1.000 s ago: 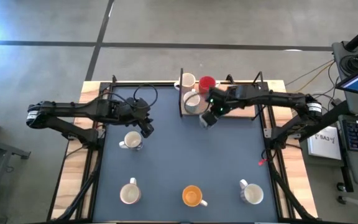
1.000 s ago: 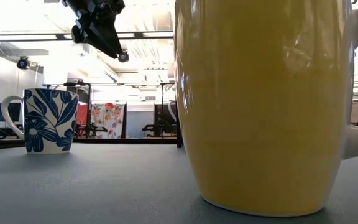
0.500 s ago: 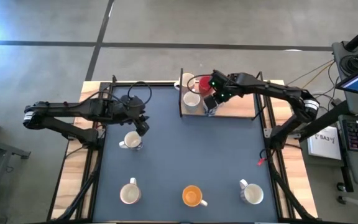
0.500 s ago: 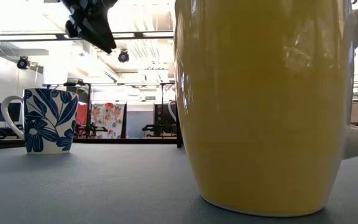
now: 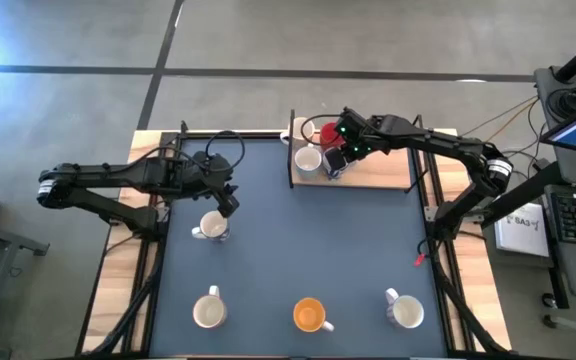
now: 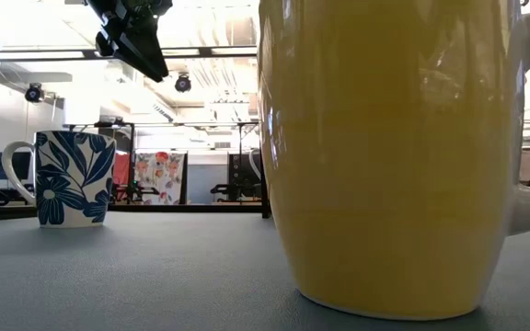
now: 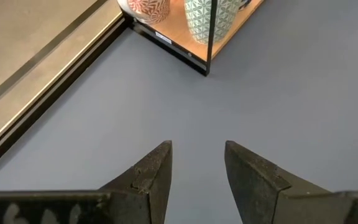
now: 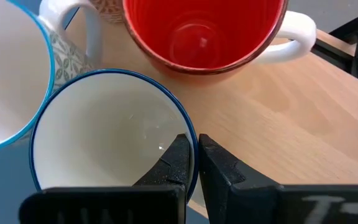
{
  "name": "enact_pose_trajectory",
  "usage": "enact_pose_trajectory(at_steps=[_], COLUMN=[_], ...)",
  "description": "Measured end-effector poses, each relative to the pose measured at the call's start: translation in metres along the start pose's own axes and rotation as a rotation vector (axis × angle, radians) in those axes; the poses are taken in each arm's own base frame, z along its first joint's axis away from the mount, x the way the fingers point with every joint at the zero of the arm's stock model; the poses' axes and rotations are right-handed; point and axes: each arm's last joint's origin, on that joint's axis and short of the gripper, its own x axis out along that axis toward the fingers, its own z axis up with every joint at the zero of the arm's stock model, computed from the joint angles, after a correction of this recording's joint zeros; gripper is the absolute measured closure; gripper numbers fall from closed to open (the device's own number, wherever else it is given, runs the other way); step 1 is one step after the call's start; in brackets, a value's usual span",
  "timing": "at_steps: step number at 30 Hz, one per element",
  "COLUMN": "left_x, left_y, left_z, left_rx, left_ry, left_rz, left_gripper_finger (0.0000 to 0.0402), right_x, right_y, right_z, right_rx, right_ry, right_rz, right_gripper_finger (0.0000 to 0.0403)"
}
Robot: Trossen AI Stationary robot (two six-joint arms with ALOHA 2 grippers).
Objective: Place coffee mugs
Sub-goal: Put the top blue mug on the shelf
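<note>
My right gripper (image 5: 336, 163) (image 8: 192, 143) is shut on a white mug with a blue rim (image 8: 104, 140) over the wooden board (image 5: 378, 172) at the table's far side. Beside it stand a red mug (image 8: 204, 31) (image 5: 327, 131), a green-patterned mug with a blue rim (image 8: 5, 74) (image 5: 308, 160) and a cream mug (image 5: 301, 128). My left gripper (image 5: 227, 203) (image 7: 197, 152) is open and empty, above the dark mat just beyond a blue-flowered mug (image 5: 211, 226) (image 6: 72, 177) that stands on its base. My right gripper pinches the white mug's rim (image 8: 180, 121) on the side away from the green-patterned mug. One finger (image 8: 174, 163) is inside the mug and the other (image 8: 221, 169) outside. The fingers come from above, pointing down. The mug is upright; whether its base rests on the board I cannot tell.
An orange mug (image 5: 310, 315) (image 6: 394, 156) stands at the near edge between two white mugs (image 5: 208, 312) (image 5: 405, 312). An upright panel (image 5: 291, 150) bounds the board's left side. Open mat (image 5: 308, 240) lies in the middle of the table.
My right gripper has carried the white mug from over the mat toward the far edge and onto the wooden board, beside the green-patterned and red mugs. My left gripper has shifted a little toward the table's left edge, staying open.
</note>
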Motion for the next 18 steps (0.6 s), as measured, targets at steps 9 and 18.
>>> enact_pose_trajectory(at_steps=[9,18], left_x=[0.013,0.027], left_y=[0.01,0.025], left_z=[-0.006,-0.001], left_rx=[-0.009,-0.031], left_ry=[0.041,0.001], left_rz=[0.053,0.128], left_gripper_finger=[0.0271,0.0271], right_x=[0.0,-0.005], right_y=[-0.001,0.0], right_z=[0.001,0.003], right_rx=[0.02,0.021], right_ry=[-0.021,-0.022], right_rz=[-0.026,-0.007], right_gripper_finger=[0.0365,0.0307])
